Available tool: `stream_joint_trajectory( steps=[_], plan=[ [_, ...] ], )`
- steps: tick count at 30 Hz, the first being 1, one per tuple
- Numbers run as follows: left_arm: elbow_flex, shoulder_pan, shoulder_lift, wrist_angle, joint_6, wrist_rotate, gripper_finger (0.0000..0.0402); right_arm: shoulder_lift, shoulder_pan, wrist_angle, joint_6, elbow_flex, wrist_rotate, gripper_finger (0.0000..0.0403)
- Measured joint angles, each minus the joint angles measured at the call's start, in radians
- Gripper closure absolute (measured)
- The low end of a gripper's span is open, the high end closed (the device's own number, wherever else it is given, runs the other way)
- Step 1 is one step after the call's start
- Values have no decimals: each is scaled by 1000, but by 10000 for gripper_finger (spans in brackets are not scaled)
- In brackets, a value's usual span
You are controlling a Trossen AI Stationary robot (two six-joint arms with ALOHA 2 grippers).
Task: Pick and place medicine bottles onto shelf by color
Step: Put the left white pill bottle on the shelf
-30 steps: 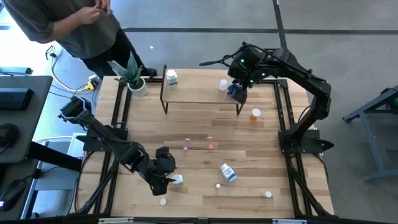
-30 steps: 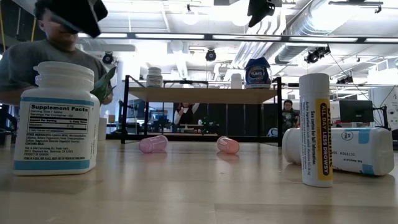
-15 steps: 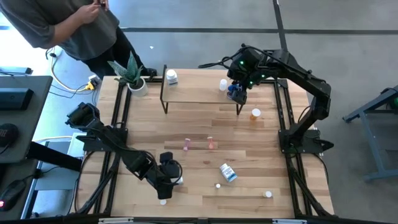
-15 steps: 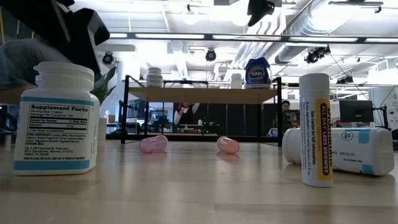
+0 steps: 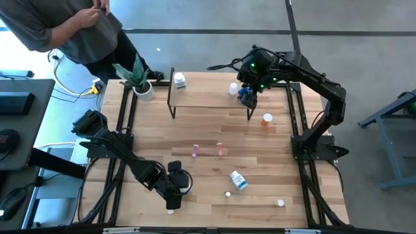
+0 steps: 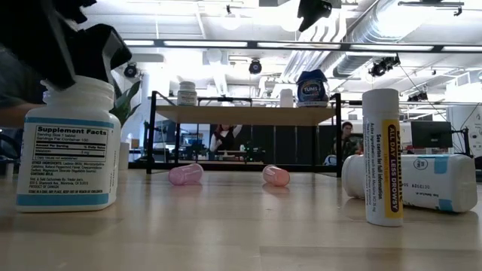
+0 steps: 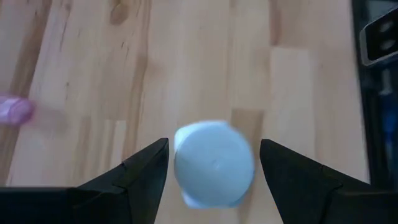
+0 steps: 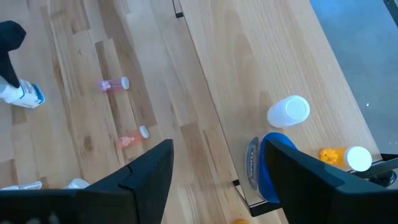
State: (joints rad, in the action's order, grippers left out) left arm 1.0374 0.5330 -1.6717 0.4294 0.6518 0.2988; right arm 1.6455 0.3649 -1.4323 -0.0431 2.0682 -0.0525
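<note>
Three bottles stand on the shelf (image 5: pixel 208 97): a white jar (image 5: pixel 179 80), a small white bottle (image 5: pixel 233 88) and a squat blue bottle (image 5: pixel 246 96). Two pink vials (image 5: pixel 195 151) lie mid-surface (image 5: pixel 208 130), near a white-capped orange bottle (image 5: pixel 267 119) and a blue-labelled bottle (image 5: pixel 238 180); perhaps three more small white ones lie along the front edge. A person (image 5: pixel 71 29) and a potted plant (image 5: pixel 136 78) are at the back. The left gripper (image 7: pixel 214 165) hangs with jaws wide either side of a white bottle (image 7: pixel 213 163). The right gripper (image 8: pixel 217 163) hovers above the blue bottle, jaws spread, empty.

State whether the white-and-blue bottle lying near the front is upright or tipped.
Tipped: the white-and-blue bottle lies on its side on the tabletop, label sideways in the low view.
</note>
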Motion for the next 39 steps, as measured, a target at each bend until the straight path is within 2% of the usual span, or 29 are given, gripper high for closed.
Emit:
stream_joint_trajectory(
  steps=[7, 16, 21, 27, 39],
  plan=[
    [0, 0, -7, 1, 11, 23, 170, 0, 0, 0, 14, 0, 0, 160],
    [0, -3, -6, -1, -16, 26, 246, 0, 0, 0, 18, 0, 16, 160],
    [0, -30, 16, -5, -12, 20, 242, 0, 2, 0, 18, 0, 35, 160],
    [0, -110, 86, 1, -60, 4, 233, 0, 2, 0, 19, 0, 53, 160],
    [0, -365, 291, 24, -192, 4, 230, 0, 2, 0, 44, 0, 55, 160]
  ],
)
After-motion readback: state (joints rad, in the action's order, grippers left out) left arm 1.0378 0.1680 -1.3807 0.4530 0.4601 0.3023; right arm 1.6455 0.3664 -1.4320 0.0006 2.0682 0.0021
